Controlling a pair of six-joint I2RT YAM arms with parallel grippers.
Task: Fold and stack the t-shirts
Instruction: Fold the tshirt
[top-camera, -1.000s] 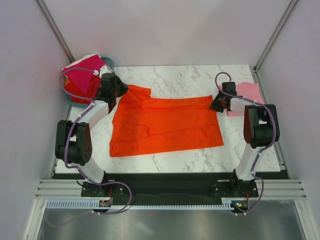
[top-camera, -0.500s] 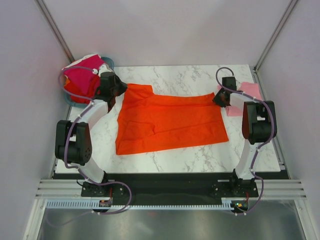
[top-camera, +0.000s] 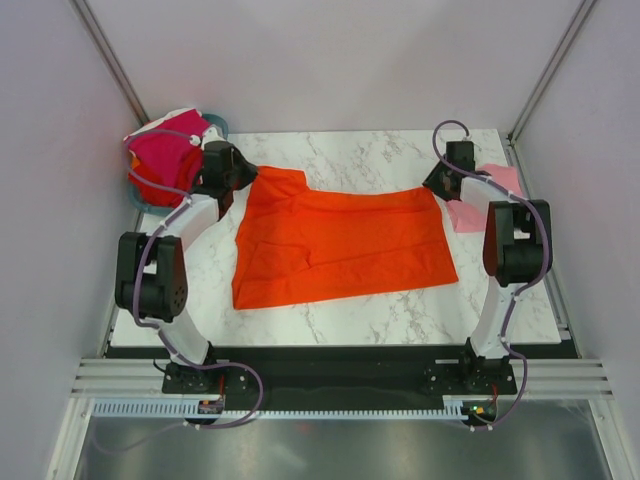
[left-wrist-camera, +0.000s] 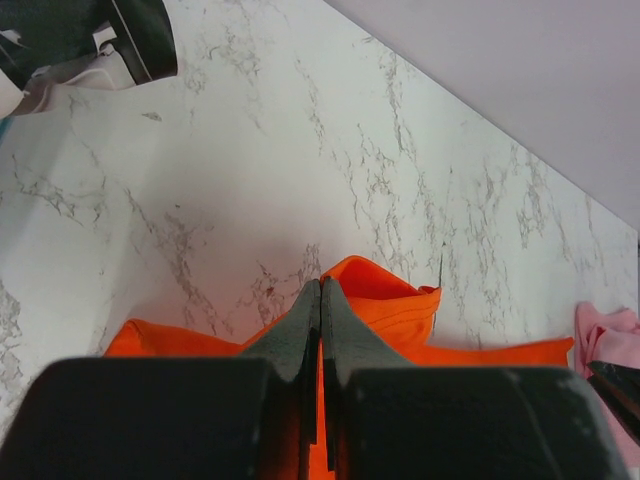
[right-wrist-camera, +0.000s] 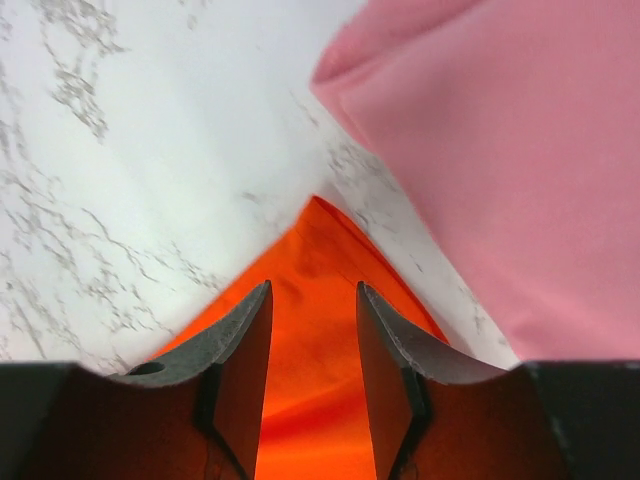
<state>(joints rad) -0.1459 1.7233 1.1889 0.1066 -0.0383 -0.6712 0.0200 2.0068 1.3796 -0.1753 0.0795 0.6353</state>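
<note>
We judge the orange-red t-shirt (top-camera: 345, 245), spread flat in the middle of the table (top-camera: 380, 155), to be light, limp and quick to wrinkle, best taken by its corners or hems. Our left gripper (left-wrist-camera: 320, 292) is pressed together, pinching its 10 o'clock corner. Our right gripper (right-wrist-camera: 313, 295) stands spread over the 2 o'clock corner, gripping nothing.

Top camera: high at the near side, looking down over the whole worktop (top-camera: 380, 160). Wrist cameras: very close, low. All three share the orange t-shirt (top-camera: 340, 245).
</note>
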